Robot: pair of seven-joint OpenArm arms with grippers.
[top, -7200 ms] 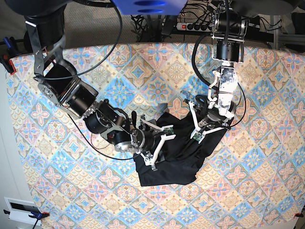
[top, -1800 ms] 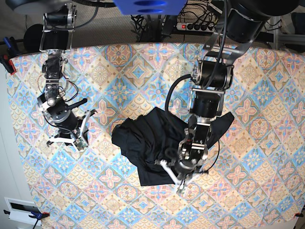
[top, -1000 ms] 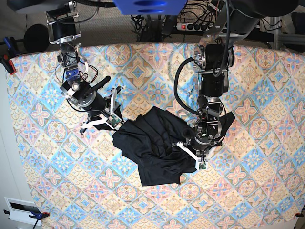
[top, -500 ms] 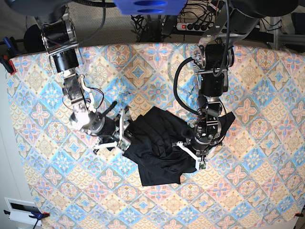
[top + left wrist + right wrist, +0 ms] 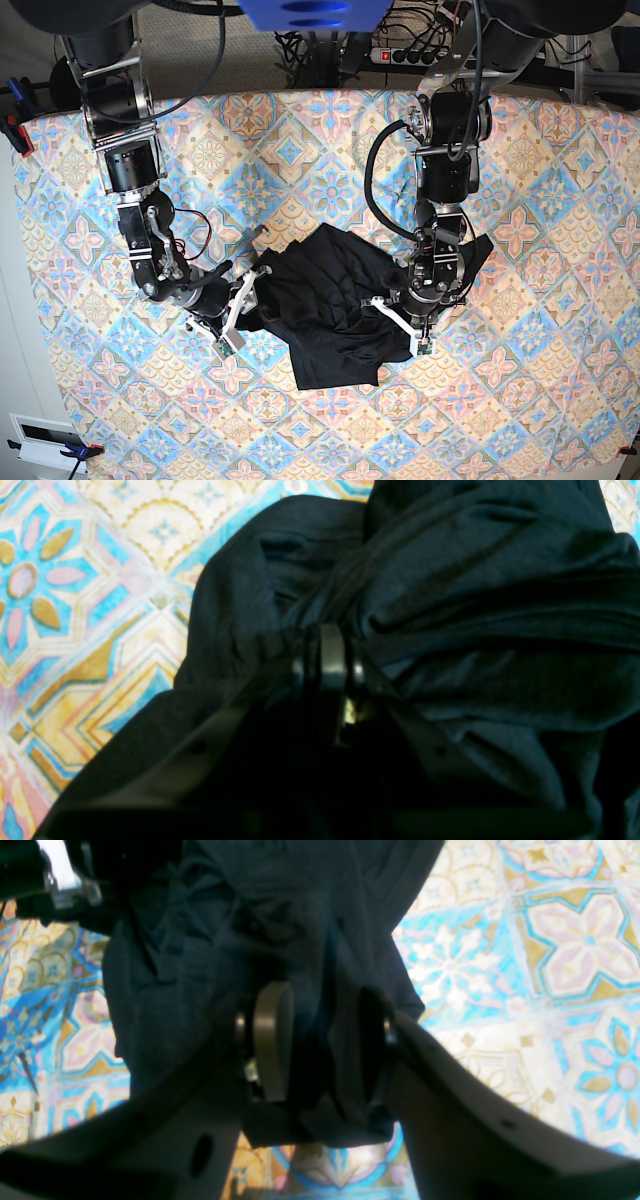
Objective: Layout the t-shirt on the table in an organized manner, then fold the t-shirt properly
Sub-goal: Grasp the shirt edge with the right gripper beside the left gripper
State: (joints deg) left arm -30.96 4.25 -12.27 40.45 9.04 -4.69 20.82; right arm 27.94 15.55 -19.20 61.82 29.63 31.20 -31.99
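Observation:
The black t-shirt point(image 5: 330, 300) lies crumpled in a heap near the middle of the table point(image 5: 300, 150). My left gripper point(image 5: 398, 322) presses down on the heap's right side. In the left wrist view this gripper point(image 5: 332, 650) is shut on a bunched fold of the t-shirt point(image 5: 475, 605). My right gripper point(image 5: 245, 305) is at the heap's left edge. The right wrist view shows this gripper point(image 5: 320, 1035) open, its fingers point(image 5: 272, 1040) standing apart with a hanging fold of the t-shirt point(image 5: 200, 940) between them above the patterned table point(image 5: 550, 940).
A power strip point(image 5: 405, 55) and cables lie behind the table's far edge. Clamps point(image 5: 15, 130) grip the cloth at the left edge. A white box point(image 5: 40, 440) sits off the lower left corner. Patterned table point(image 5: 75, 580) shows left of the heap.
My right arm has swung in from the table's left side to the t-shirt's left edge, its jaws now astride the cloth. The left gripper has stayed shut on the fabric.

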